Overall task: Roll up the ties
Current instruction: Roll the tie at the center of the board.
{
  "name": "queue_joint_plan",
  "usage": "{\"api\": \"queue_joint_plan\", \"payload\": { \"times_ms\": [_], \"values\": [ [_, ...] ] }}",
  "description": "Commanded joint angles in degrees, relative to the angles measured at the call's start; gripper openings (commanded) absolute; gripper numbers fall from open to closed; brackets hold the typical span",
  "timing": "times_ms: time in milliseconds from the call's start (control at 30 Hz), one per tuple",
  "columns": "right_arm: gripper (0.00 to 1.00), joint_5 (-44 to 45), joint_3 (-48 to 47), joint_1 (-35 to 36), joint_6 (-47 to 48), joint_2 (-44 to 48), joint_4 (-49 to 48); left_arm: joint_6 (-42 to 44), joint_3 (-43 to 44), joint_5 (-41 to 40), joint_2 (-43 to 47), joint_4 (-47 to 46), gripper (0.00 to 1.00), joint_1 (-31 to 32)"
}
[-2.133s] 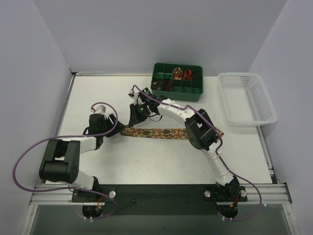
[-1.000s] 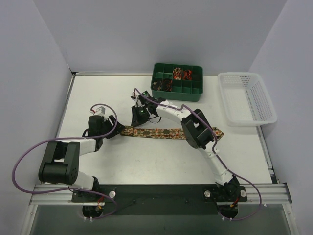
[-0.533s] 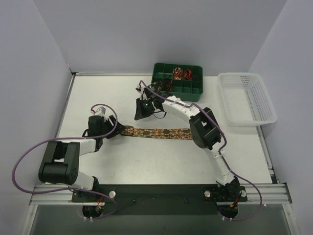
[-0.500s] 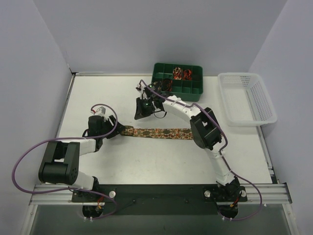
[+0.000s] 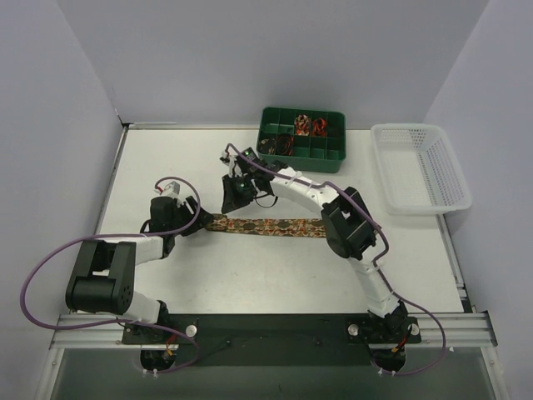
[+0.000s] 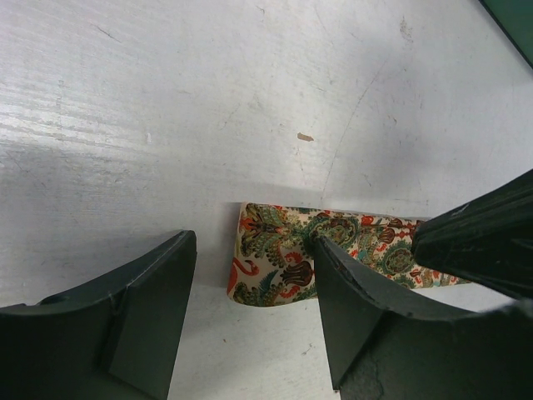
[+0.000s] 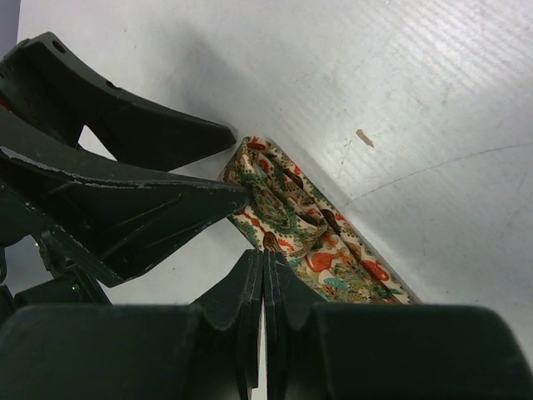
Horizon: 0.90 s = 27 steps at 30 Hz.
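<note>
On a white surface (image 5: 250, 275) between grey walls, a patterned tie (image 5: 266, 226) lies flat mid-frame, running left to right. The left tool (image 6: 254, 250) stands open astride its left end. The right tool (image 7: 263, 267), closed and empty, sits just beyond.

1. White, lightly scuffed tabletop (image 5: 275, 275), seen from above.
2. Flat across its middle, laid left to right: long brown-gold patterned fabric necktie (image 5: 266, 226).
3. At the far edge: green plastic compartment tray (image 5: 304, 165); near it to the right, white plastic mesh basket (image 5: 416, 171).
</note>
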State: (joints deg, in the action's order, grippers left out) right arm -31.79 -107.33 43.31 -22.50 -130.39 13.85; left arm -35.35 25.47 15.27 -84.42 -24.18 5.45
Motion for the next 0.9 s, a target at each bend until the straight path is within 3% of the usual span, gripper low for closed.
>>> {"api": "queue_joint_plan", "payload": {
  "times_ms": [0,567,867],
  "values": [
    [0.02,-0.5,0.1,0.9,0.7,-0.4,1.6,0.9,0.9,0.9,0.3,-1.5,0.68,-0.4],
    [0.02,1.9,-1.2,1.0,2.0,-6.1,3.1,0.0,0.4,3.0,-1.1,-4.2,0.68,-0.3],
    [0.02,2.4,0.5,1.0,2.2,-5.3,3.0,-2.0,-0.3,5.6,-4.4,-9.0,0.57,0.6]
  ]
}}
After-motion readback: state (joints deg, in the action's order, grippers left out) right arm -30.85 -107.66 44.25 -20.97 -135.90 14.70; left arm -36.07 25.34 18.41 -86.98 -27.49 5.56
